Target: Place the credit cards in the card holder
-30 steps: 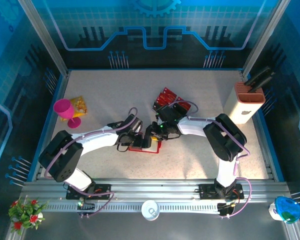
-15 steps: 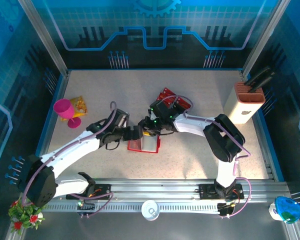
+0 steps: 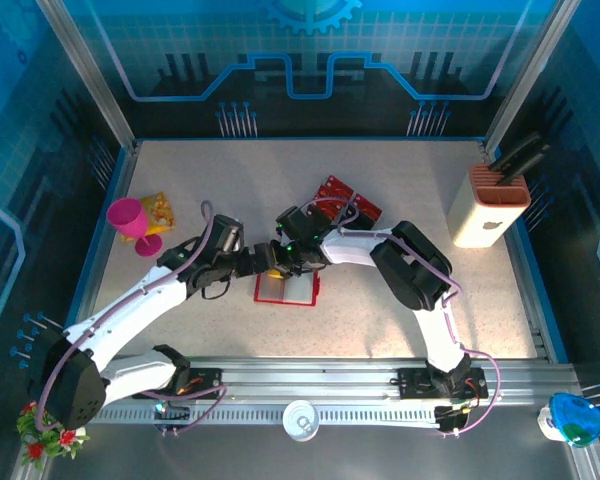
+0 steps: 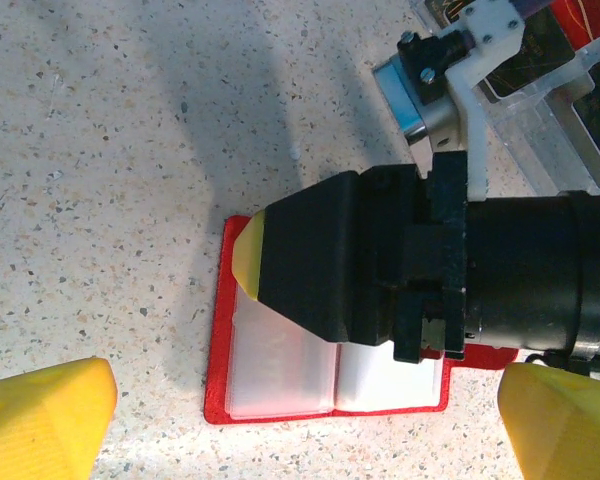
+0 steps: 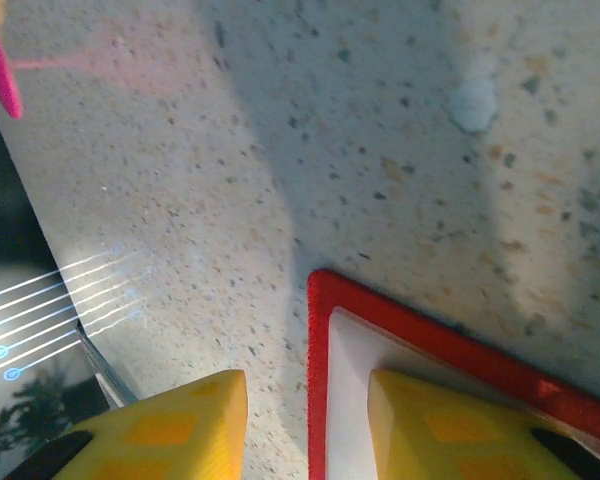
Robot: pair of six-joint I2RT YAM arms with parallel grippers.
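Since half a second ago the right arm's elbow has swung left and the right gripper (image 5: 308, 428) has shifted left to the far-left corner of the card holder (image 3: 288, 290). The left gripper (image 4: 300, 425) has risen and drawn back and the holder has not moved. From the top the two grippers overlap above the holder's far edge, so their tips cannot be separated there. In the left wrist view the right gripper's black body covers the holder's upper right part. The visible pockets are pale inside the red rim, and I cannot tell what the hidden part holds. The holder lies open and flat on the table (image 3: 230, 180), near the middle. Right fingers (image 5: 170, 425) are a short gap apart, one over bare table and one over the pale lining, with the red rim running between them. Contact with the rim cannot be judged. Left fingertips (image 4: 40, 415) are spread wide, cut off at the frame's lower corners, with nothing clamped. The credit cards (image 3: 348, 197) lie in a clear tray (image 4: 525, 135) just beyond the holder; their count is not readable. A pink cup (image 3: 128, 218) and a yellow packet (image 3: 160, 208) sit at far left. A beige slotted block (image 3: 495, 210) with dark handles stands at the right edge, well apart from the grippers.
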